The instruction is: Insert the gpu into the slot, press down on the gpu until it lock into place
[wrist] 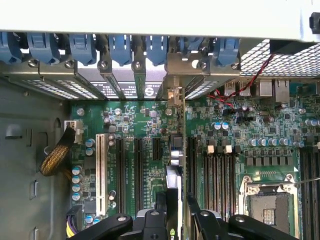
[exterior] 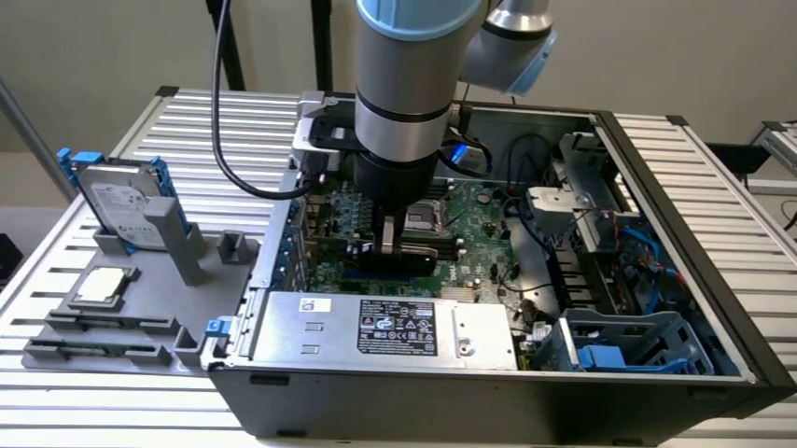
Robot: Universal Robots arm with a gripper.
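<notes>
Black and thin, the card [exterior: 396, 261] stands on its long edge inside the open computer case [exterior: 697, 280], over the green motherboard [exterior: 480, 247]. The gripper [exterior: 401, 245] has its two fingers pressed against the card's flat faces, one on each side, pinching it near its upper edge.

In the wrist view the card [wrist: 174, 175] appears edge-on as a narrow strip. Its long axis runs straight from the gripper [wrist: 176, 200] toward the case's back wall, parallel to the black connector strips [wrist: 137, 170] beside it. Its metal bracket end [wrist: 175, 95] points at that wall and meets the row of bracket openings under the blue clips [wrist: 120, 47]. One finger [wrist: 160, 205] sits just beside the card's face.

In the exterior view a sliver of blue, the slot [exterior: 361, 273], lies directly under the card's lower edge and along the same line. Whether the card is fully seated in it cannot be told.

The silver power supply [exterior: 386, 327] lies along the case's near wall, just beside the card. The processor socket [wrist: 270, 205] is on the card's other side. A hard drive [exterior: 125, 201] stands outside the case, near the table's far corner at the exterior view's left.
</notes>
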